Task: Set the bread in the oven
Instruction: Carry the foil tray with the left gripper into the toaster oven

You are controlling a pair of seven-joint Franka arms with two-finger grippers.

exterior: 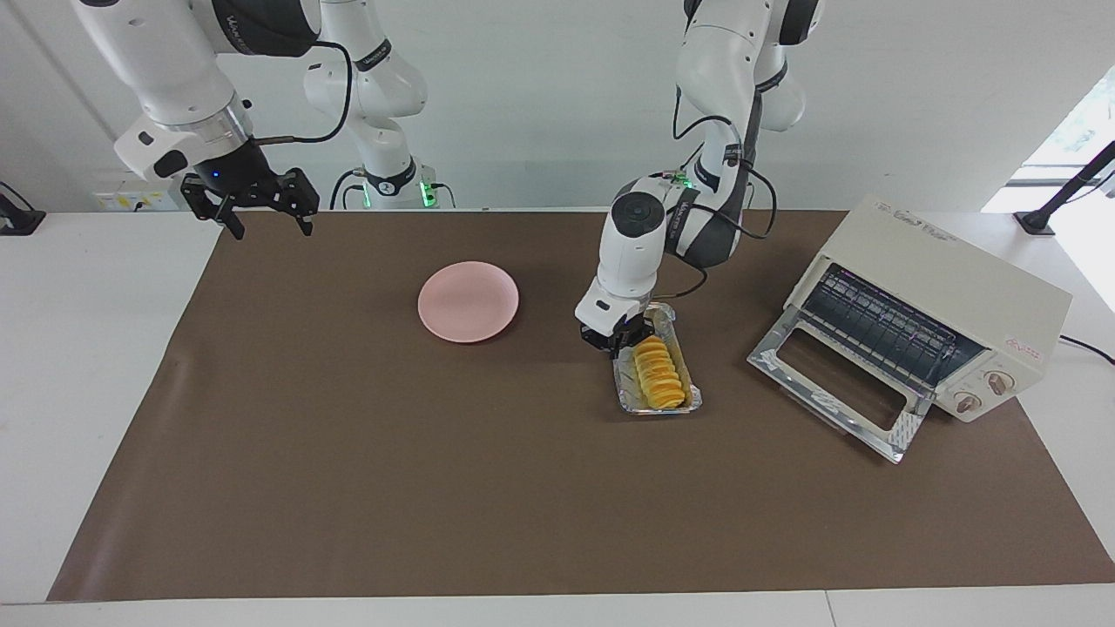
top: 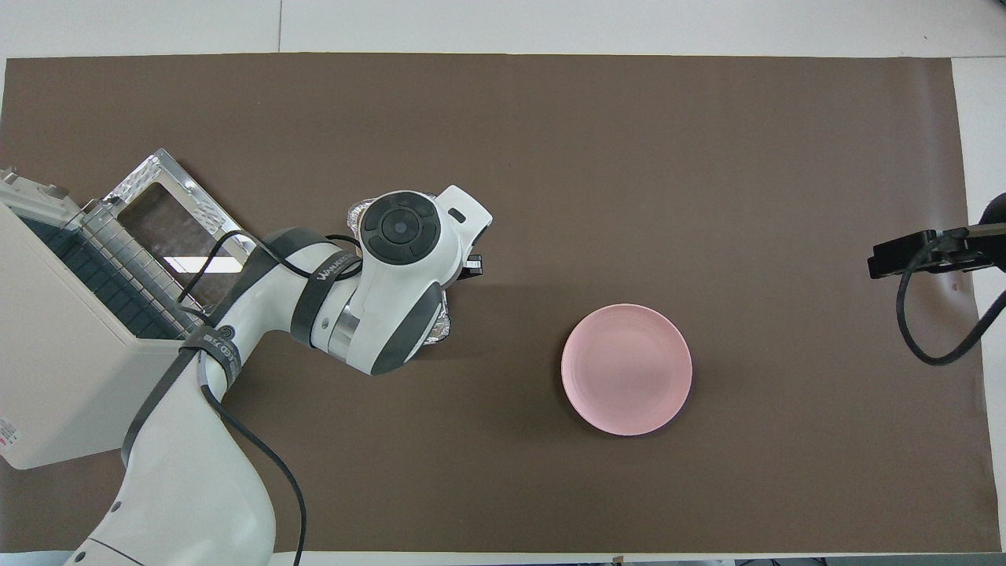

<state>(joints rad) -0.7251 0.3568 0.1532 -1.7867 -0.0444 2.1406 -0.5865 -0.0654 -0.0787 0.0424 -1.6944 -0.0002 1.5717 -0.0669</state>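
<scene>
The bread, a ridged golden loaf, lies in a crinkled foil tray on the brown mat, beside the oven's open door. The cream oven stands at the left arm's end of the table, its glass door dropped down and the wire rack showing. My left gripper is down at the tray's end nearer the robots, shut on the foil rim. In the overhead view the left arm hides the bread; only bits of the tray show. My right gripper waits open, raised over the mat's corner.
A round pink plate sits on the mat between the tray and the right arm's end, also shown in the overhead view. The oven fills the corner by the left arm's base.
</scene>
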